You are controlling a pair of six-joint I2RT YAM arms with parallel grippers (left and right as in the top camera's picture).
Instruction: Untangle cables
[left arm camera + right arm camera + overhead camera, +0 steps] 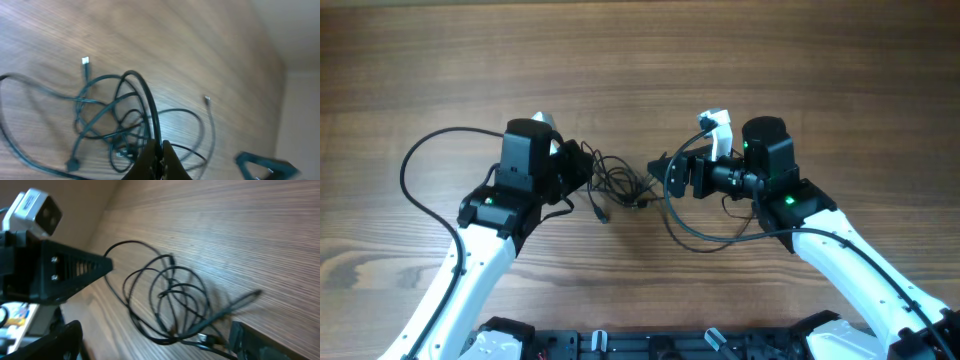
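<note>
The cables point(615, 180) are a small tangle of thin black wires on the wooden table between my two grippers. My left gripper point(578, 168) is at the tangle's left edge. In the left wrist view its fingers point(159, 148) are shut on one black strand that arches up from the cable bundle point(110, 117). Small plug ends point(85, 61) point(207, 99) lie loose around it. My right gripper point(658, 178) is at the tangle's right edge. In the right wrist view its fingers point(152, 337) are wide open, with the lowest loops of the cables point(170, 295) lying between them.
Thicker black arm cables loop above the table: one at the far left point(415, 160), one over the right arm point(690, 232). The robot base point(640, 345) is at the front edge. The left arm's body point(55, 272) fills the left of the right wrist view.
</note>
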